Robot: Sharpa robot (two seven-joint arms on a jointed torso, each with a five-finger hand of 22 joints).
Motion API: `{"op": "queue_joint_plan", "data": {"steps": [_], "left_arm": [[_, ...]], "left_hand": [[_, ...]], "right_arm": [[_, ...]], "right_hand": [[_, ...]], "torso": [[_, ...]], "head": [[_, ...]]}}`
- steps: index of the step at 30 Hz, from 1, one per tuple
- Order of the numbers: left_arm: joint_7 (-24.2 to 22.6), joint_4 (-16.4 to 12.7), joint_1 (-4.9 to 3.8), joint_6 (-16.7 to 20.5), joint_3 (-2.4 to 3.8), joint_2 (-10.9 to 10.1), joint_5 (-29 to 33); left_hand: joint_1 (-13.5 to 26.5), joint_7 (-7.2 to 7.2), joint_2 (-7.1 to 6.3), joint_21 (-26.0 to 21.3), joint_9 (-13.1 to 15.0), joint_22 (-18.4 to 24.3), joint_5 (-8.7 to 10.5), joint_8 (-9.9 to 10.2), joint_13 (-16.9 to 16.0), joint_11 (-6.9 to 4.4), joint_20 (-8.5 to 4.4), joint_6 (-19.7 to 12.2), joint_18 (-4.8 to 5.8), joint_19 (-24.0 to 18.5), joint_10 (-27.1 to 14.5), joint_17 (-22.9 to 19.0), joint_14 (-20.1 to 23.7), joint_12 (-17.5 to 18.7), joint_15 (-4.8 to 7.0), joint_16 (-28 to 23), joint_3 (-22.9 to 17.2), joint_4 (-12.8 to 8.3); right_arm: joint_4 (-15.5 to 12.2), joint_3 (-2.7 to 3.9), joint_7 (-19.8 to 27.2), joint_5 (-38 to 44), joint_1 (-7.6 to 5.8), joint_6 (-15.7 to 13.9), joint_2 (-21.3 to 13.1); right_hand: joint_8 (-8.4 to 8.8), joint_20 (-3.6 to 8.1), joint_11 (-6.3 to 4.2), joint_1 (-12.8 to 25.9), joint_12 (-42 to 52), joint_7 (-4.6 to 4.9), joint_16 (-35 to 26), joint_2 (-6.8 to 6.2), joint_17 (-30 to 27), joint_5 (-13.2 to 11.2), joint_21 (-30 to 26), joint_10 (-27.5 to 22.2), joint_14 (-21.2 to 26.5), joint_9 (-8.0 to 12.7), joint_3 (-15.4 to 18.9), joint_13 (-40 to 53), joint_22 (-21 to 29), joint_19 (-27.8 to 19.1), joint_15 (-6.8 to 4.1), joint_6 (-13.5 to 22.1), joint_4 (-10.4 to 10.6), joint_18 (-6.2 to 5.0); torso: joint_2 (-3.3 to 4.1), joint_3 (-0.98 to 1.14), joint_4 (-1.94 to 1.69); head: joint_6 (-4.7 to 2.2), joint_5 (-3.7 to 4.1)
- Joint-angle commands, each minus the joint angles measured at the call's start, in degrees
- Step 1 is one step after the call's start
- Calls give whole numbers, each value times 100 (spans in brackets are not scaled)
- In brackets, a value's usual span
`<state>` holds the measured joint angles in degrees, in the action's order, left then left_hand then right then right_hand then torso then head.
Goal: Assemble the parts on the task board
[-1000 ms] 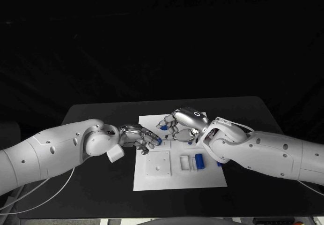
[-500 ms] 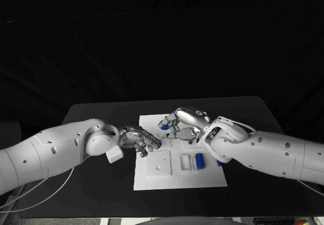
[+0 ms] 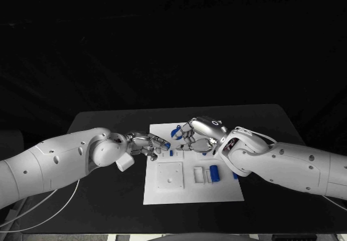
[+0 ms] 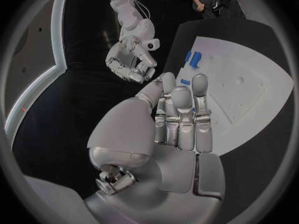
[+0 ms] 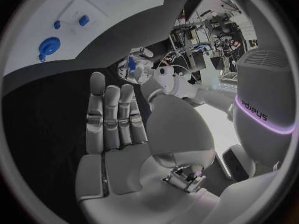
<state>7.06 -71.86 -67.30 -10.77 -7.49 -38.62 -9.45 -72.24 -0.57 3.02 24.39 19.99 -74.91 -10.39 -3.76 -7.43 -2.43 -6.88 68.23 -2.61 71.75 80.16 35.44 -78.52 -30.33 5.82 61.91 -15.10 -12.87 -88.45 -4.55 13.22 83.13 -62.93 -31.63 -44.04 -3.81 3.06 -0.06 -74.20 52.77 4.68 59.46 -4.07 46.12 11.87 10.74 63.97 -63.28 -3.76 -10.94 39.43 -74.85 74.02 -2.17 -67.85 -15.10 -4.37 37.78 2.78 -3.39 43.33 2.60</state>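
Observation:
The white task board [image 3: 189, 193] lies mid-table. My left hand [image 3: 147, 145] hovers over the board's far-left part and pinches a small blue part [image 3: 166, 145] at its fingertips; the right wrist view shows that part [image 5: 131, 63] in the left hand [image 5: 138, 69]. My right hand [image 3: 192, 138] hangs over the board's far middle with its fingers [image 5: 111, 117] straight, side by side, and nothing in the palm. A blue cylinder [image 3: 214, 172] lies on the board beside a white block [image 3: 198, 174]. More blue parts [image 3: 176, 131] sit at the board's far edge, partly hidden by the right hand.
A square white plate [image 3: 170, 177] is set in the board's left half. Black table [image 3: 108, 201] surrounds the board. A round blue part [image 5: 50, 47] and two smaller ones [image 5: 82, 20] rest on the board [image 5: 118, 0]. A white cable [image 3: 43, 211] trails at the near left.
My left hand has drawn back a little toward the board's far left with the blue part still pinched. My right hand has shifted slightly to the right.

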Motion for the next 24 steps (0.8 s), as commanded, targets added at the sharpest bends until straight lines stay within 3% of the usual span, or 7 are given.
{"op": "queue_joint_plan", "data": {"steps": [1,6,11,24], "left_arm": [[-295,-33,-3,630,2,-4,499],[-368,-96,-1,780,-2,-15,608],[-435,-182,5,888,-6,-24,650],[-513,-352,21,1062,-9,-72,736]], "left_hand": [[-69,274,18,-23,-58,-11,17,3,-28,-5,-8,302,50,-4,49,19,-22,-56,5,40,38,0],[-87,261,15,13,-216,-36,58,6,-114,-28,-3,339,44,38,170,119,-77,-249,9,243,133,19],[-113,251,18,100,-413,-78,63,8,-203,-37,18,384,15,101,261,499,-203,-484,0,585,233,26],[-75,211,29,223,-774,-67,83,4,-198,-62,24,479,-9,123,340,661,-282,-623,11,734,346,78]], "right_arm": [[-18,2,-130,114,17,-92,1],[-7,2,-227,164,49,-156,35],[2,2,-344,235,70,-246,74],[57,3,-916,444,99,-1180,172]], "right_hand": [[24,28,-19,36,51,-11,50,45,16,-19,41,57,-55,-1,34,19,-15,58,-20,-56,9,-54],[25,66,-44,48,165,-30,161,56,109,-76,154,144,-159,1,-1,127,-97,145,-54,-96,30,-48],[23,77,-43,54,240,-28,228,22,236,-104,302,173,-202,1,-43,271,-122,155,-60,-68,59,-53],[25,23,19,-11,152,67,136,-215,294,-292,370,156,-213,3,-42,329,-56,99,-12,312,220,-99]], "torso": [[2,0,0],[5,1,-5],[6,0,-3],[6,7,0]], "head": [[-14,-2],[-24,4],[-28,1],[-40,12]]}}
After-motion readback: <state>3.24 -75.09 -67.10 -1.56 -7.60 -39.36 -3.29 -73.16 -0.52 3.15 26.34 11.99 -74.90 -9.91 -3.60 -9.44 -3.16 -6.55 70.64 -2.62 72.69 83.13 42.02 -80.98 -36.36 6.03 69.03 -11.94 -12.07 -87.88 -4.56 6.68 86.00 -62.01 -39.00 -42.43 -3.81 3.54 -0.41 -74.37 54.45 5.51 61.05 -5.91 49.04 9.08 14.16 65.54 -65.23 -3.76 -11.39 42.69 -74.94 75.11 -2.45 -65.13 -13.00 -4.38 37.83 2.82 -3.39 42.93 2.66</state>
